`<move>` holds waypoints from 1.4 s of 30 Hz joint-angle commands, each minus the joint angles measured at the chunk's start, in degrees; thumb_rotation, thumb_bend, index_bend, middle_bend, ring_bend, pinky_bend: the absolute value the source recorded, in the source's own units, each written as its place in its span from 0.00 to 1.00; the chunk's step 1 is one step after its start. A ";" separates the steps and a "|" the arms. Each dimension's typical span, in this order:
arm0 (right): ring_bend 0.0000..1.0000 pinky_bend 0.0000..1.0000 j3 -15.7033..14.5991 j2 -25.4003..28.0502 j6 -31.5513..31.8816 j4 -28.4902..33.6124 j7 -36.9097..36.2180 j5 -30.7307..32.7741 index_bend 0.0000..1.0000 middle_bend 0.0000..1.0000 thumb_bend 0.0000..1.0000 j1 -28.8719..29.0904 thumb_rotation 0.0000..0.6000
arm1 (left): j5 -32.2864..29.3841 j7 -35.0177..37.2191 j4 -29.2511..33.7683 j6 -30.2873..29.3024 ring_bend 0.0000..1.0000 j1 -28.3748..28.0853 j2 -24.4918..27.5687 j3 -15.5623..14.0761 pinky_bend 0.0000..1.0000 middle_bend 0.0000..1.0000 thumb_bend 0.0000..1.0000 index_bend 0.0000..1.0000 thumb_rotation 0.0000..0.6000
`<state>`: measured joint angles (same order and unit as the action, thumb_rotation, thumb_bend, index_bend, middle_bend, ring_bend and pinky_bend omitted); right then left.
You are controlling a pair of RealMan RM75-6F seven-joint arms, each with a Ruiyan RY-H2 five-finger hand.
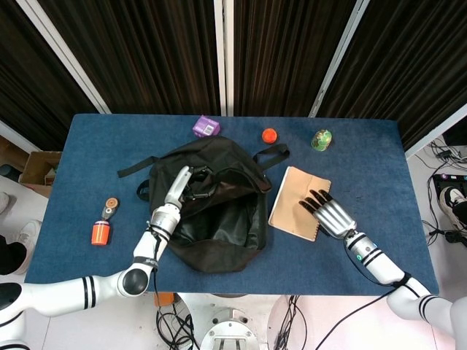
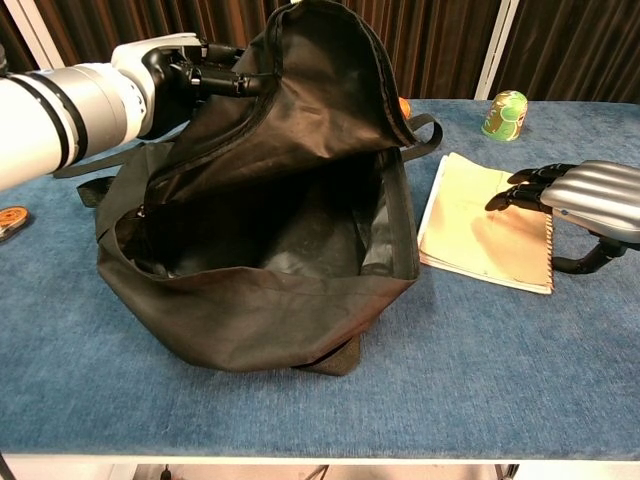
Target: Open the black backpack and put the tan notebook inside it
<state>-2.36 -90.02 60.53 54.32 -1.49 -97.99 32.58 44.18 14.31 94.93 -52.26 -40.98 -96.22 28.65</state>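
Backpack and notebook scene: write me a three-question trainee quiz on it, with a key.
1. True or false: the tan notebook already lies inside the black backpack.
2. Which robot hand grips the backpack's raised flap? A) left robot hand B) right robot hand C) neither
3. Fill in: the right robot hand's fingers reach over the ______.

Key
1. False; it lies on the blue table, beside the open backpack.
2. A; it holds the flap up, so the mouth gapes open.
3. Notebook; whether they touch its cover cannot be told.
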 commanded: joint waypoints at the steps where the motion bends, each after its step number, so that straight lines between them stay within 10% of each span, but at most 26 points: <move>1: 0.05 0.19 -0.25 -1.26 1.13 -1.45 -0.91 -0.33 0.18 0.22 0.18 0.18 1.00 | -0.07 0.19 0.20 -0.03 0.47 -0.03 0.11 -0.11 0.38 0.62 0.44 0.60 1.00; 21: 0.08 0.24 3.45 -13.74 7.03 -15.38 -10.47 1.59 0.21 0.24 0.61 3.79 1.00 | 0.15 1.22 2.25 -0.96 0.47 -0.03 1.34 -0.67 0.38 0.62 0.45 0.60 1.00; 29: 0.08 0.27 5.82 -15.84 4.11 -14.37 -8.32 4.49 0.20 0.24 0.48 6.38 1.00 | 0.57 1.75 3.49 -1.42 0.47 0.22 2.23 -0.58 0.38 0.62 0.45 0.60 1.00; 42: 0.14 0.33 7.34 -18.54 4.91 -16.76 -7.82 6.80 0.53 0.37 0.29 7.54 1.00 | 1.05 3.16 3.98 -1.22 0.47 0.55 3.20 -0.77 0.38 0.61 0.45 0.60 1.00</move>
<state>4.96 -108.51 65.38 37.61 -9.27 -91.23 40.08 45.20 17.44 98.93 -53.51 -40.43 -93.04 27.89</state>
